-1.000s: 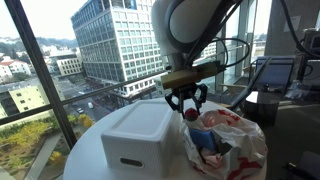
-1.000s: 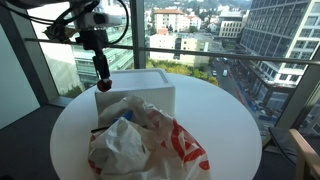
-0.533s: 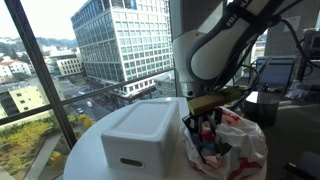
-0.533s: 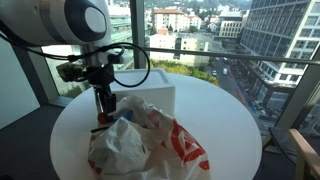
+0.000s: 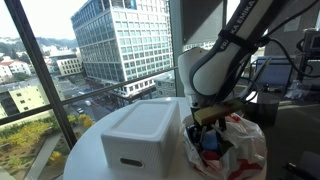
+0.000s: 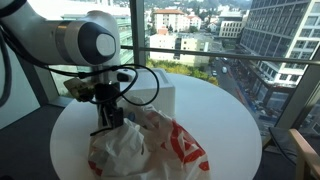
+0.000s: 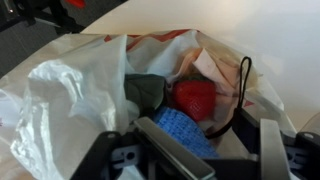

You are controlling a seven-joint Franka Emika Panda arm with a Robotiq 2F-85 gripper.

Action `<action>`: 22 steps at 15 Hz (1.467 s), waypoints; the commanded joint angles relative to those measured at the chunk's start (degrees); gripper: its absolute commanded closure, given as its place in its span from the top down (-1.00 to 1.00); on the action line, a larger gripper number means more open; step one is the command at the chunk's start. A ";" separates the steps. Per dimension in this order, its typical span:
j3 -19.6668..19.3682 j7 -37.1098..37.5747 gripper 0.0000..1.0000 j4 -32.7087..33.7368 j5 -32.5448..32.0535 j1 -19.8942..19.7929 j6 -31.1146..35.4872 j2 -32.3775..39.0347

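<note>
wrist view: one bag point(image 7: 70, 95) holds one red object point(image 7: 193, 97), one blue cloth point(image 7: 186, 131).

You've got nothing legible here: the plastic bag point(image 6: 146, 141) carries red print in an exterior view, but it's crumpled and too small to make out a single word.

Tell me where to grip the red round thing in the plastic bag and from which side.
Grip the red round thing across its bulging middle, coming from above through the open mouth of the plastic bag. The bag's walls rise around it, so no side approach looks free. Keep the jaws clear of the blue knit and black cord beside it.
</note>
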 commanded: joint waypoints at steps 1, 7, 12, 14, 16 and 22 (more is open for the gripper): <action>-0.66 -2.32 1.00 -1.18 -1.41 -0.39 -0.70 -3.19; 2.14 -22.67 1.00 -3.47 16.91 0.13 3.41 -9.79; 3.57 -41.86 1.00 -2.70 27.42 2.23 2.34 -8.97; 3.82 -47.54 1.00 -1.61 27.71 2.59 0.78 -6.48; 4.57 -51.89 1.00 -0.61 28.72 2.96 -0.47 -4.42; 5.65 -49.40 1.00 -0.51 17.11 2.83 0.99 -0.66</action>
